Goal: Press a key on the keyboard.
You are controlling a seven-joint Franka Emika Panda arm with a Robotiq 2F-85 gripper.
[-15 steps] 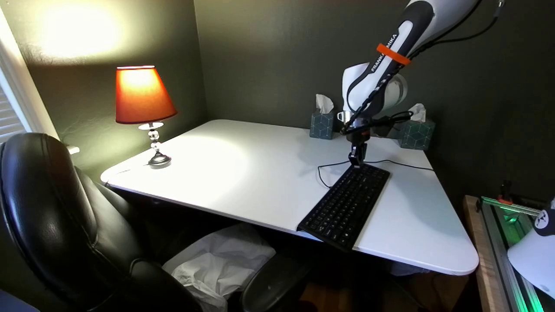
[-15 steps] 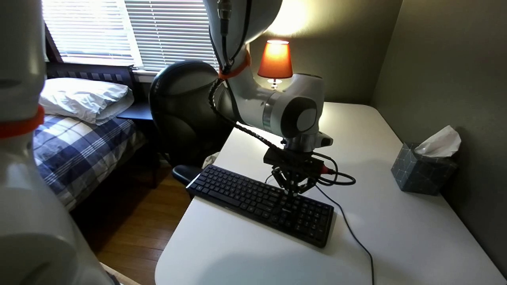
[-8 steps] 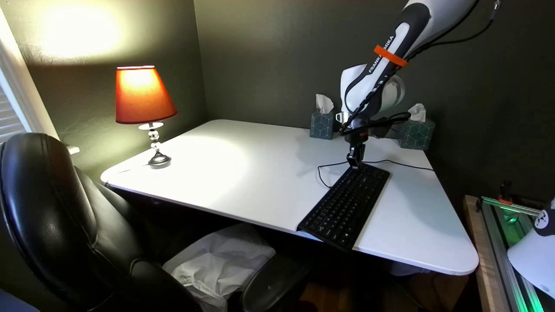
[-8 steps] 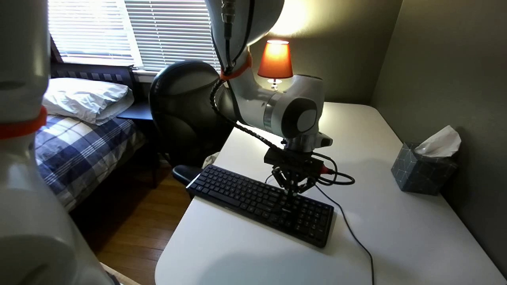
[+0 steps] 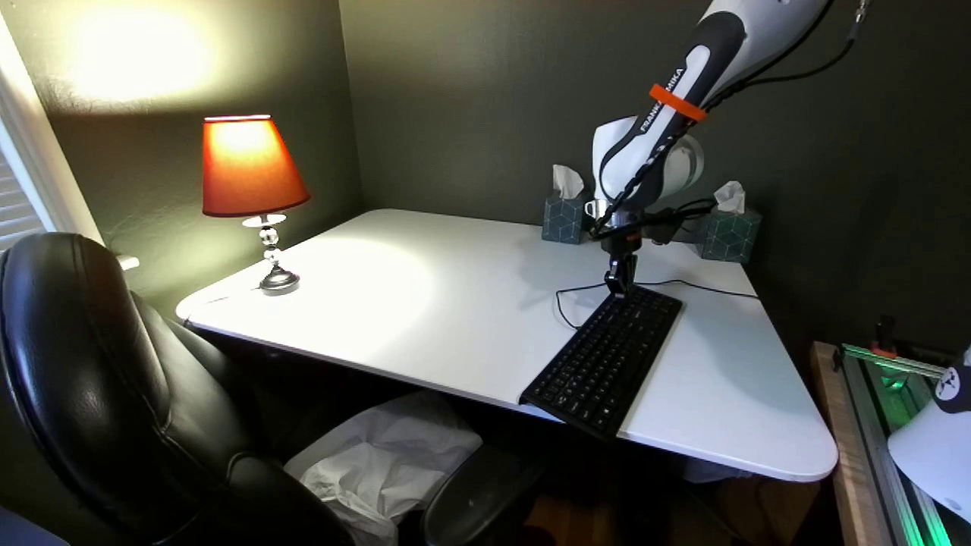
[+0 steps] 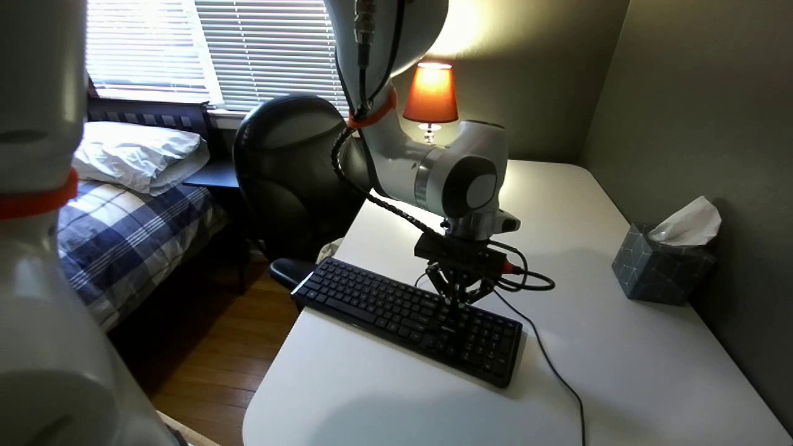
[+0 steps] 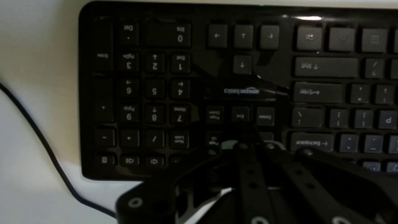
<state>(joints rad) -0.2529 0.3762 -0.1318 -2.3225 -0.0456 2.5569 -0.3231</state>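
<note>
Pointing down in an exterior view, the gripper (image 5: 618, 292) is being held, fingers together, at the far part of the keyboard (image 5: 607, 364); whether it is being touched cannot be told. The keyboard is being held up by the desk's (image 5: 455, 318) right side, its near end poking out.
</note>
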